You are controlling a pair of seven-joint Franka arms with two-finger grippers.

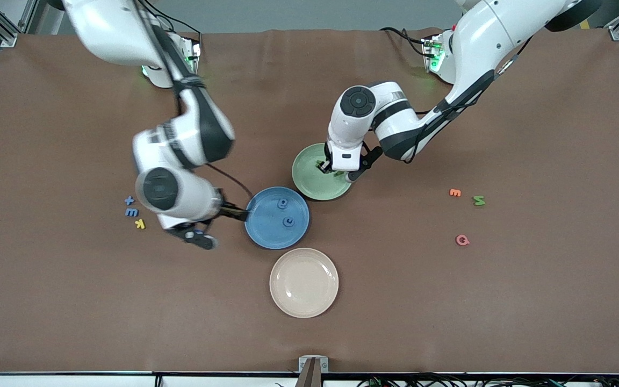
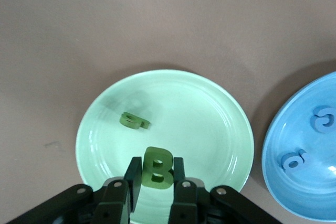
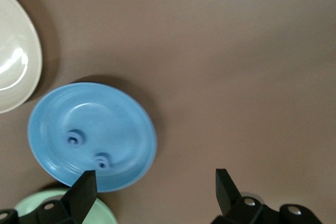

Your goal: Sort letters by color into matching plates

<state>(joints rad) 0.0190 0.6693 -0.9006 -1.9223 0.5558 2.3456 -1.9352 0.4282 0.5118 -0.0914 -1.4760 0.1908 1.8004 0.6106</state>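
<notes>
Clamping a green letter B in the left gripper over the green plate for dropping, right gripper hanging released beside the blue plate.

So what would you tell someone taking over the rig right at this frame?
Left end effector: shut on a green letter B, over the green plate.
Right end effector: open, holding nothing, beside the blue plate.
Done: two blue letters in the blue plate; one green letter in the green plate.
Left: release the B; blue plus and blue letter toward the right arm's end; green letter on the table toward the left arm's end.
</notes>
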